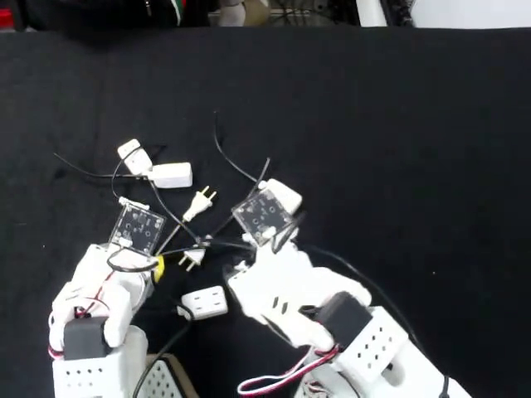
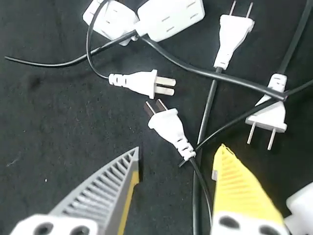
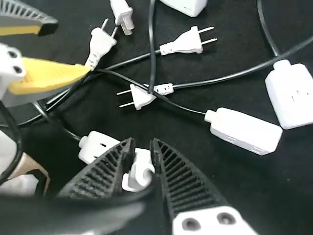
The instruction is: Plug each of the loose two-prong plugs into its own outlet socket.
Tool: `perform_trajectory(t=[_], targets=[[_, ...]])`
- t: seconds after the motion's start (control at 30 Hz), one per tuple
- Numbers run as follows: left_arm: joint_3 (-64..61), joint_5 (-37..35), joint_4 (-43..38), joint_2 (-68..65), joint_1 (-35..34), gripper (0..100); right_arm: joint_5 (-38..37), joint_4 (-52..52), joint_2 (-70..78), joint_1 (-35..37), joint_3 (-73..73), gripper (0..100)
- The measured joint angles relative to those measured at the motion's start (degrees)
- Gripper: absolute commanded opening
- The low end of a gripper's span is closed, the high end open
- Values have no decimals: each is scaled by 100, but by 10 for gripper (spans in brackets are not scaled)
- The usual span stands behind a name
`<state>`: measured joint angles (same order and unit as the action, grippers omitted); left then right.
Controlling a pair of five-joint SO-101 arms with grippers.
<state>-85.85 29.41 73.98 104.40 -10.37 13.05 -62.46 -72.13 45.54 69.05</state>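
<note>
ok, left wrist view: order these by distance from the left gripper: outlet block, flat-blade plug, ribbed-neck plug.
1. Ribbed-neck plug: nearest, just ahead of the left gripper, with its cord running back between the open fingers.
2. Flat-blade plug: next, just beyond the first plug's prongs, lying crosswise.
3. Outlet block: farthest, well past both plugs.

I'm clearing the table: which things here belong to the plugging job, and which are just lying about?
Job: white two-prong plugs; white plastic outlet sockets; their black cords.
Lying about: tan-rimmed perforated panel by the arm bases.
</note>
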Motion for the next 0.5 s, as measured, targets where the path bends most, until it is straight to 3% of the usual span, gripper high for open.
perform_trajectory(t=[0.17, 0.27, 0.37, 0.5], targets=[[-79, 176, 18, 0, 0, 243, 220, -18, 862, 378, -62, 12], [-70, 448, 62, 0, 26, 243, 220, -237, 1336, 167, -519, 12], [-70, 536, 193, 0, 484, 243, 62, -747, 1732, -844, -1275, 12], [18, 545, 211, -176, 1143, 243, -747, -1442, 2453, -2426, -2312, 12]])
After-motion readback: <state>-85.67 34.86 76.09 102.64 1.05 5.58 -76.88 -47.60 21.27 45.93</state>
